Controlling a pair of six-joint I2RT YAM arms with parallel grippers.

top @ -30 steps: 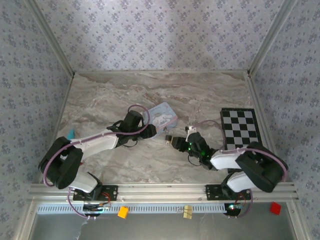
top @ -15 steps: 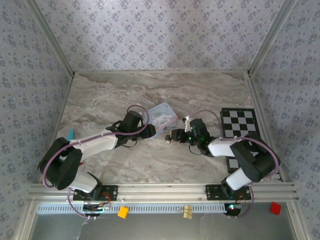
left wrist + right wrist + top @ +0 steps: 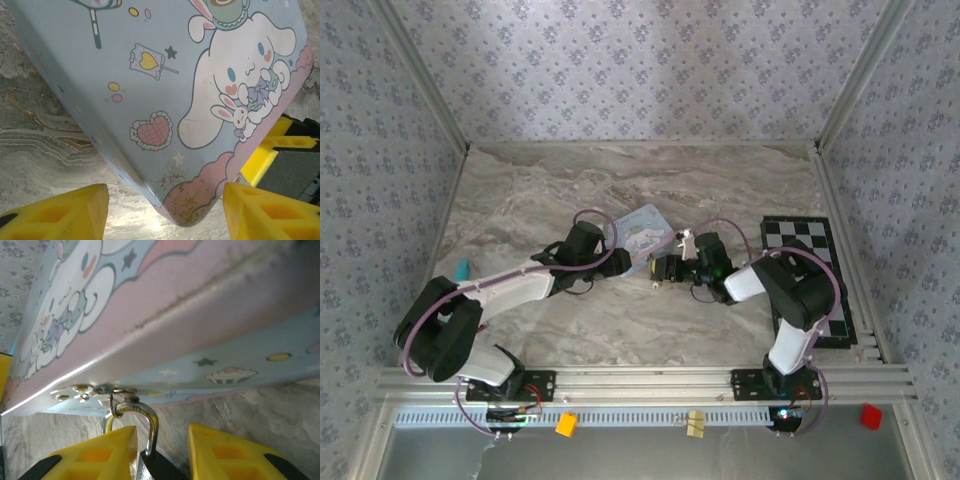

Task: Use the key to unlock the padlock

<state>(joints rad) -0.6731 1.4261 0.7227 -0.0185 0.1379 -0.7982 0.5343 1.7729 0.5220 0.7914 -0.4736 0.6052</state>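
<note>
The light-blue cartoon tin (image 3: pixel 642 232) lies mid-table. The tiny black padlock (image 3: pixel 656 272) hangs at its near edge. In the right wrist view its silvery shackle (image 3: pixel 150 420) is hooked through the hasp of the tin (image 3: pixel 175 300). My right gripper (image 3: pixel 161 452) straddles the padlock: one yellow finger (image 3: pixel 100 455) lies against it, and a narrow gap shows beside the other. In the left wrist view my left gripper (image 3: pixel 165 215) stands open astride a corner of the tin (image 3: pixel 150 75), not touching it. The key sticks out at the near end of the padlock.
A black-and-white chessboard (image 3: pixel 810 260) lies at the right, partly under my right arm. A small teal object (image 3: pixel 461 268) sits by the left wall. Bare marble stretches behind the tin. Small coloured blocks (image 3: pixel 565 423) sit on the front rail.
My right gripper has slid left up to the padlock, its arm folding in over the chessboard, and its jaws have narrowed. The left arm and the tin have stayed put.
</note>
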